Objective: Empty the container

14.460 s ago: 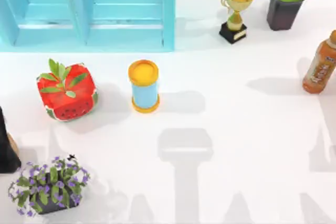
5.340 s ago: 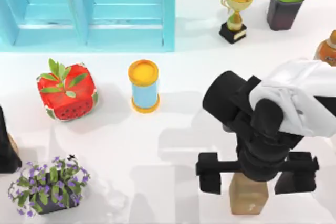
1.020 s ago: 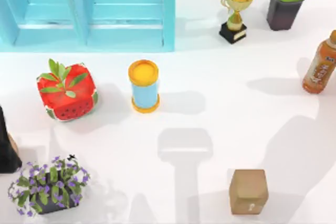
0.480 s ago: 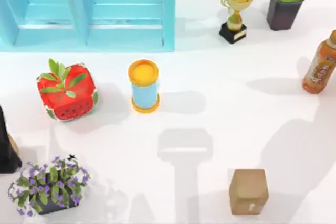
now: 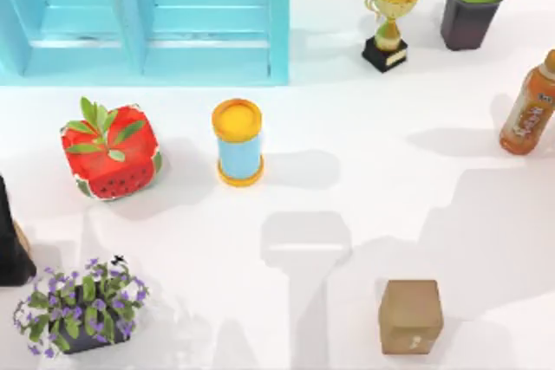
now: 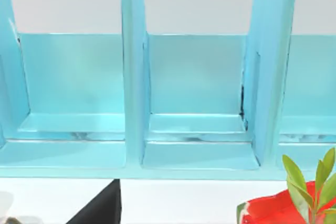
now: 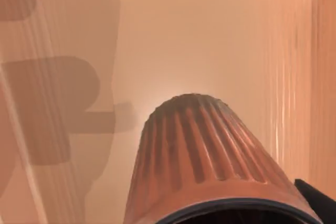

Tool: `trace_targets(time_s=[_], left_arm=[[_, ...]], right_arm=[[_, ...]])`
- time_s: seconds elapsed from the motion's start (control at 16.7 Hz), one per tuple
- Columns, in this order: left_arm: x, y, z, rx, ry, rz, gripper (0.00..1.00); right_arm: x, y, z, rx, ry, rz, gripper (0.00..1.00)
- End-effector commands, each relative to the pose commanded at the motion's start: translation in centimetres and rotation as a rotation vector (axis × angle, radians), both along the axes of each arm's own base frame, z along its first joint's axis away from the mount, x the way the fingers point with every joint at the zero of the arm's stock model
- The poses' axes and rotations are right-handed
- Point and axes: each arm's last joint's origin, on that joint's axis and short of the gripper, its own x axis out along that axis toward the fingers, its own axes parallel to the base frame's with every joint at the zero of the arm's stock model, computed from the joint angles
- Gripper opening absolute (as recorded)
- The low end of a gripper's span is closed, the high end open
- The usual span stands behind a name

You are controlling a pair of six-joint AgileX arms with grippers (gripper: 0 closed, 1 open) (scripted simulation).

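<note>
At the back left of the counter (image 5: 364, 179) stands the turquoise container (image 5: 279, 23), an open-fronted unit split by upright dividers. The left wrist view faces its compartments (image 6: 197, 77) from the front, with a red watermelon-patterned cube (image 6: 273, 211) at that picture's edge. From above, this cube (image 5: 110, 152) sits in front of the container on the left, and a blue cylinder with a yellow lid (image 5: 238, 142) stands upright beside it. A brown box (image 5: 410, 315) rests near the front right, well apart from the container. A gold trophy (image 5: 393, 16) and a potted succulent (image 5: 471, 2) stand at the back right, an orange bottle (image 5: 529, 110) at the right edge, and a planter of purple flowers (image 5: 80, 308) at the front left. The right wrist view looks closely at a ribbed orange cap (image 7: 205, 156). Whether either pincer is spread or pressed together, I cannot tell.
</note>
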Motion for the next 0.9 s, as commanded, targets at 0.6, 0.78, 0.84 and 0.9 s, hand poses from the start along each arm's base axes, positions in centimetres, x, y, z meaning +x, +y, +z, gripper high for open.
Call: trace_targets(time_s=[0.6,0.78,0.84,0.9], left_arm=[[0.0,0.0,0.0,0.0,0.0,0.0,1.0],[0.0,0.0,0.0,0.0,0.0,0.0,1.0],[0.0,0.0,0.0,0.0,0.0,0.0,1.0],[0.0,0.0,0.0,0.0,0.0,0.0,1.0]], right_arm=[[3.0,0.9,0.0,0.039,0.044,0.096,0.0],[3.0,0.8,-0.2,0.039,0.047,0.089,0.0],[3.2,1.2,-0.5,0.037,0.051,0.089,0.0],[3.7,1.9,-0.9,0.033,0.058,0.089,0.0]])
